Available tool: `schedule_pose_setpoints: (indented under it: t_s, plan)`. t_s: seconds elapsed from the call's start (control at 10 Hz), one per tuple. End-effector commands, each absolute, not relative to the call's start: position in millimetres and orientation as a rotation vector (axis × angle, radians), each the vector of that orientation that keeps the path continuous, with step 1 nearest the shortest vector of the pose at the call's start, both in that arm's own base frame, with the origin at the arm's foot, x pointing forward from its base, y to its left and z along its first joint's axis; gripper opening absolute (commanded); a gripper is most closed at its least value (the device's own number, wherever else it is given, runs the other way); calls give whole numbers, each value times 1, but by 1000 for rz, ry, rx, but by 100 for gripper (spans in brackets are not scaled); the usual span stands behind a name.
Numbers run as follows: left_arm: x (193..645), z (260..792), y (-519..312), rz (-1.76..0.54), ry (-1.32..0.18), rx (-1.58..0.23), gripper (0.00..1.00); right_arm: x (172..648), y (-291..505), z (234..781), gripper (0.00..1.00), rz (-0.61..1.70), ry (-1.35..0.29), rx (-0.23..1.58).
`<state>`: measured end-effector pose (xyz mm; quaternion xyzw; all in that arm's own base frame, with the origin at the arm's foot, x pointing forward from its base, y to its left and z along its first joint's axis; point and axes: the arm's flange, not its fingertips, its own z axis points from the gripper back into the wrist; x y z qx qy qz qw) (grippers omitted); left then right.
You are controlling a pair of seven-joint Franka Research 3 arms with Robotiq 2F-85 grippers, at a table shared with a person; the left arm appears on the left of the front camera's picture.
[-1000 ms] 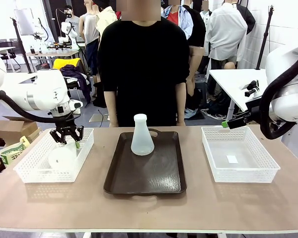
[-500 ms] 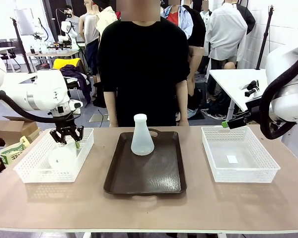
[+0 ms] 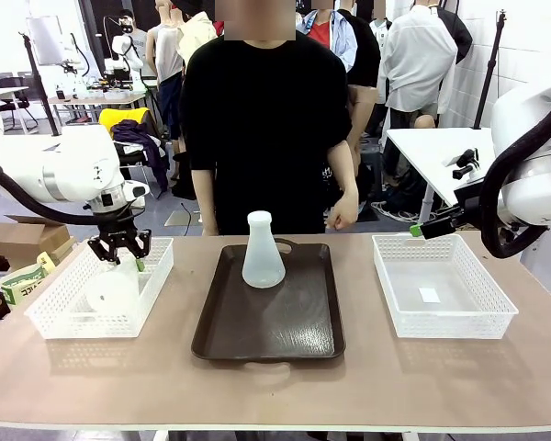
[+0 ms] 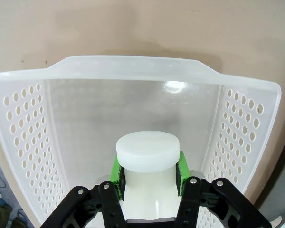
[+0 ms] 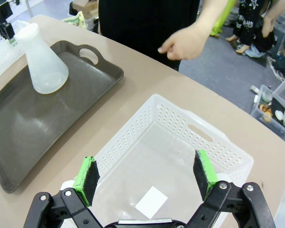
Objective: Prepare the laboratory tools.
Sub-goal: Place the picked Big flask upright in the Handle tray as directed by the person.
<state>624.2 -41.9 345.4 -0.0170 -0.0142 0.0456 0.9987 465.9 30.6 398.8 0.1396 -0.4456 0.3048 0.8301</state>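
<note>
A busy workroom lies behind a tan counter, with a person in a black top standing at its far edge. The dark brown rectangular plastic tray with handles sits mid-counter and serves as the landmark here.

One translucent whitish plastic conical flask already stands on the far part of that tray, upright, long axis vertical, neck pointing up; that half of the job looks done. The second translucent whitish conical flask is off to the tray's left, within the white lattice plastic basket there. The left pincer is clenched on its short neck, green pads on either side just under the rim. This flask is tipped on its side; whether the base touches the floor I cannot tell.

What seems left is carrying it across to the tray beside the first.

The right pincer hangs released, jaws wide, above the white lattice basket to the tray's right, holding nothing.
</note>
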Motion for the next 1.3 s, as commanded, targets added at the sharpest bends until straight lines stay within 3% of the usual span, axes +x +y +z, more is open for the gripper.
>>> schedule_pose_setpoints:
  t_s: [0.0, 0.5, 1.2]
  plan:
    - [611, 357, -35, 69, -72, -44, 0, 465, 30, 398, 100, 645, -944, 296]
    - [604, 375, -27, 52, -92, -70, 0, 465, 30, 398, 100, 645, -944, 296]
    - [555, 445, -13, -69, -268, -251, 0, 465, 30, 398, 100, 645, -944, 296]
